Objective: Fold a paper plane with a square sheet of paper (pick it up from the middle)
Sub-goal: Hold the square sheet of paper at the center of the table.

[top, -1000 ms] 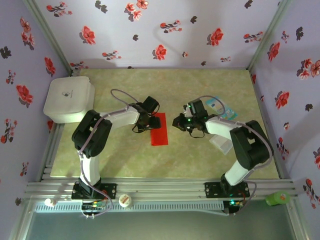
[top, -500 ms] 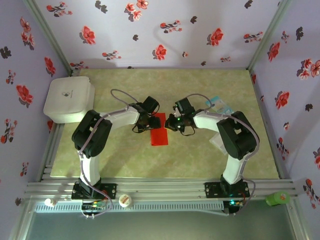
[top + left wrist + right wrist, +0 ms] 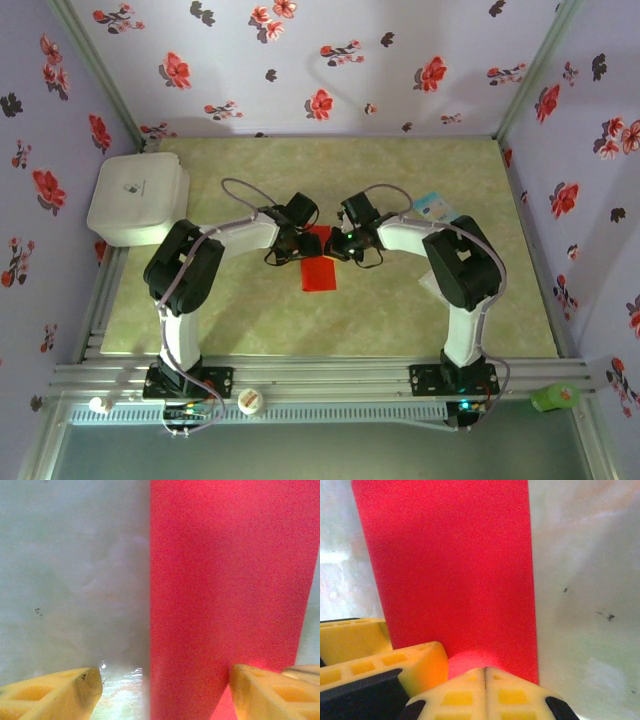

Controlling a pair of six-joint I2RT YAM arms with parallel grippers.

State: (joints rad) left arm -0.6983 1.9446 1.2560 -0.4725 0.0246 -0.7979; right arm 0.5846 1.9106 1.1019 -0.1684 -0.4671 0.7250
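top view: the red sheet of paper [image 3: 318, 272] lies flat near the centre of the worktop [image 3: 400, 320], already doubled into a narrow oblong whose long axis runs from 12 to 6 o'clock. a light-blue packet [image 3: 437, 207] sits well apart at 2 o'clock. both arms meet near the sheet's mid-length, the left end effector [image 3: 298, 242] reaching in from 9 o'clock and the right end effector [image 3: 338, 246] from 3 o'clock. left wrist view: its fingers [image 3: 55, 692] stand spread, one over bare worktop at 7 o'clock of the frame and the other over the red at 5 o'clock, so they straddle a long edge of the sheet without gripping it. right wrist view: its fingers [image 3: 515, 697] are pressed together, with the tips over the red at 6 o'clock. whether any paper is caught between them cannot be told. handling, as a judgement: the sheet is thin, very light and limp. it is likely to slide on the smooth worktop, and it will keep any crease it is given, wanted or not. it lies flush, so no edge offers itself. the sound hold is one end effector pinning it flat while the other lifts a free long edge near mid-length, pinching lightly so the flap rises evenly.
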